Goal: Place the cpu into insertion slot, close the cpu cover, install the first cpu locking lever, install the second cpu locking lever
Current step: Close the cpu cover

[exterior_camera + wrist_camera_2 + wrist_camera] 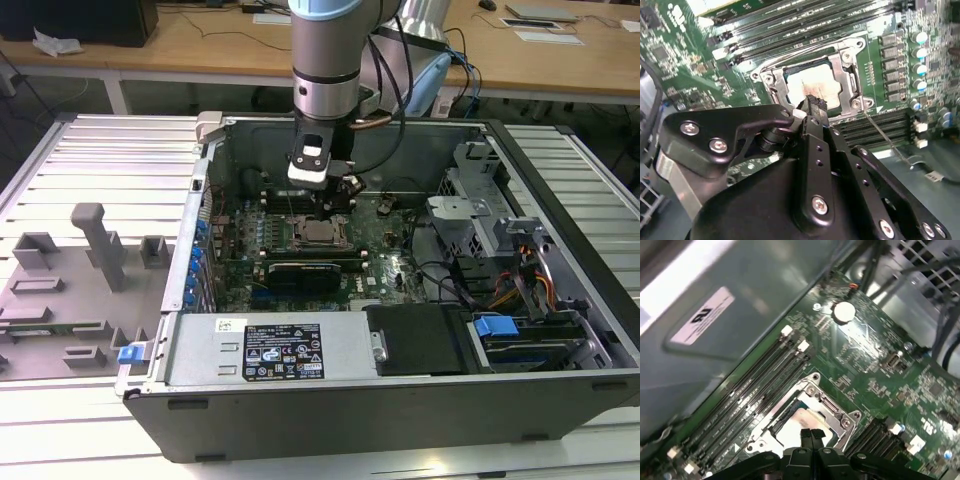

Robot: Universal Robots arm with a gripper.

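Observation:
The cpu, pale silver-grey, lies in the insertion slot on the green board. The cpu cover, a silver frame, lies flat around it, with the chip showing through its window. My gripper hangs just above the socket with its black fingers pressed together, shut and holding nothing. The first wrist view shows the fingertips over the edge of the cpu. A thin metal locking lever runs out from one socket corner, away from the frame. In the exterior view my gripper is inside the open computer case.
Long memory slots run on both sides of the socket, and a black expansion card lies on the near side. Case walls, a drive cage and cables surround the board. Grey fixtures lie outside at the exterior view's left.

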